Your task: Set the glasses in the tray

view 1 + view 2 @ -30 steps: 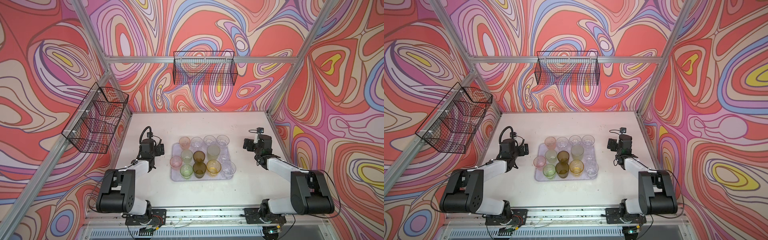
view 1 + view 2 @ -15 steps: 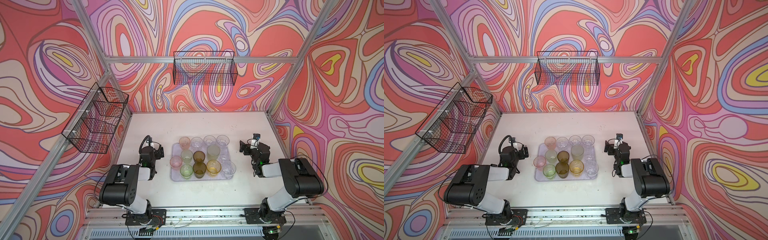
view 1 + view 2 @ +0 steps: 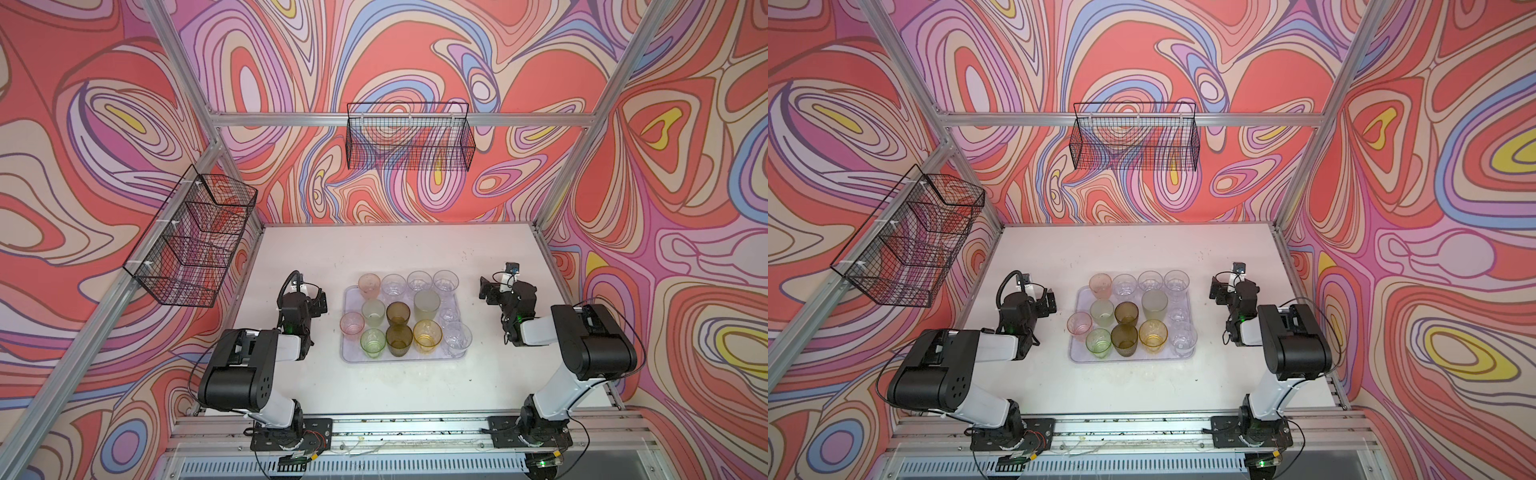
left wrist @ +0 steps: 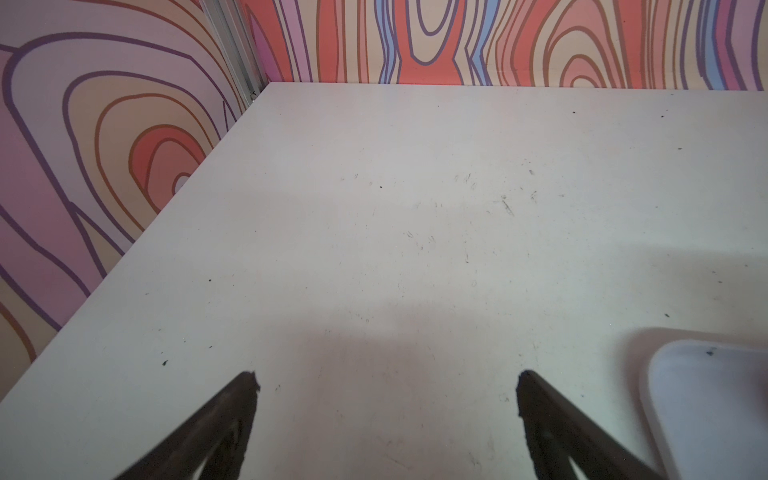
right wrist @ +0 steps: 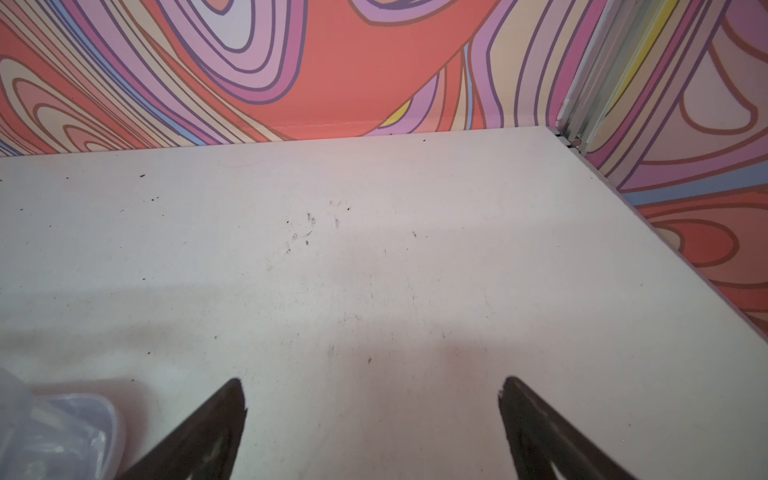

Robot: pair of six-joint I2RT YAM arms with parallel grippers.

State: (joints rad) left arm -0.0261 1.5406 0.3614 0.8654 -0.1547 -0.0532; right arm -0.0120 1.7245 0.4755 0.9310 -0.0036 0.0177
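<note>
Front-center on the table (image 3: pixel 395 249), the glasses (image 3: pixel 398 312) are all upright in the tray (image 3: pixel 348 356), packed approx in rows. Far row, L to R: a pink glass (image 3: pixel 369 284), then 3 clear. Next row: pale green, olive-brown, the tall pale green glass (image 3: pixel 427 304), a small clear one. Near row: green glass (image 3: pixel 372 341), olive-brown, amber glass (image 3: pixel 427 336), clear. A second pink tumbler (image 3: pixel 352 323) sits right at the tray's left rim, can't tell if its base is fully inside tbh.

Just left of the tray is the left gripper (image 4: pixel 386 384), low over the table, jaws spread wide w/ only tabletop between them. A tray corner pokes into the left wrist view. Off to the tray's right is the right gripper (image 5: pixel 372 388), also wide open & holding nothing. The right wrist view catches a blurry tray corner w/ something clear in it.

Two black wire baskets hang on the frame: back basket (image 3: pixel 409 143) & left basket (image 3: pixel 191 241). Walls (image 3: pixel 415 62) are swirly red/purple.
</note>
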